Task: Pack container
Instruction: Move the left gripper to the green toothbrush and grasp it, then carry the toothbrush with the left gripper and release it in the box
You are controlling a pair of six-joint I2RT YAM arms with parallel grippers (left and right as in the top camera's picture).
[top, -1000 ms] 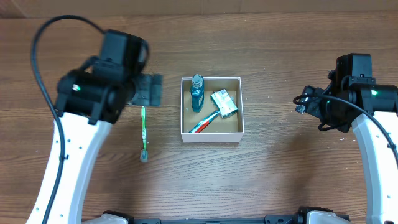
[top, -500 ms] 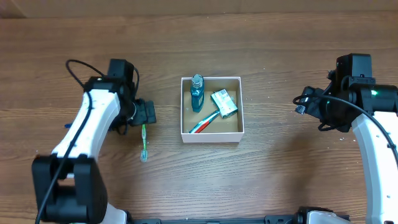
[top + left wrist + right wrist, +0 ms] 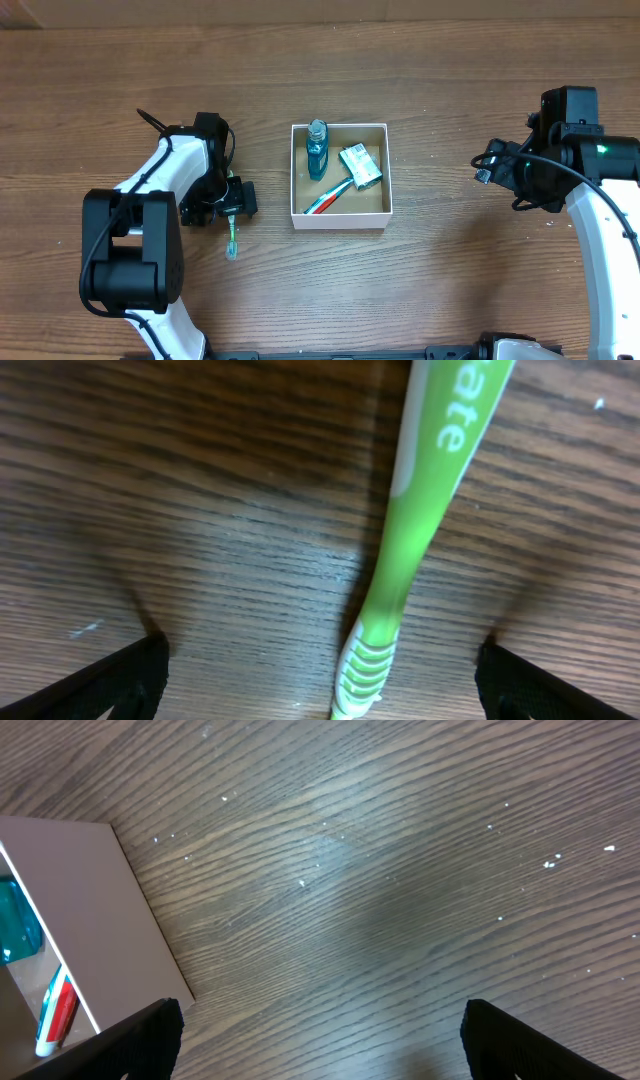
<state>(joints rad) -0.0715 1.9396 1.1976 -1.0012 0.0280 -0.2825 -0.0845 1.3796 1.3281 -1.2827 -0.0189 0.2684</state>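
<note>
While spread wide, left claw straddles green toothbrush, untouched.

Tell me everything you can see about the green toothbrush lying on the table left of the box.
The green toothbrush is slim, glossy plastic with a white inlay, white lettering ending in "ate", and a ribbed green-and-white stretch. It lies flat on the wooden table, outside the container and to its left, roughly parallel to the nearest wall, with its darker head end toward the table's near edge. The left gripper straddles the handle, its fingers open on either side; neither visibly touches it.
</note>
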